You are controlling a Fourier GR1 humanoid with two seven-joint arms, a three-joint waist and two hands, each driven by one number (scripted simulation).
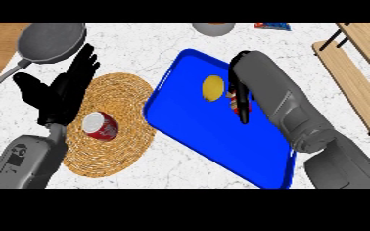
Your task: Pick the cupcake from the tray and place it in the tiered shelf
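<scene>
Blue tray lies at an angle on the white marbled surface. On it: a yellow round item toward the far end, and just beside that the cupcake, only partly visible, a red-and-white scrap showing under the fingers. Rest of the tray's floor bare.

Right robot hand is down over the tray, fingers curled round the cupcake and hiding most of it; grey forearm slants in from lower right.

Left robot hand is at the view's left, fingers straight and spread, holding nothing, resting above the edge of a woven round mat. On the mat stands a red can upright, pale end facing up.

Far left: grey pan, nothing inside. Top edge: a bowl, contents cannot be told, and a blue packet, cut off. Wooden tiered shelf at the right edge, well apart from the tray; visible boards bare.
</scene>
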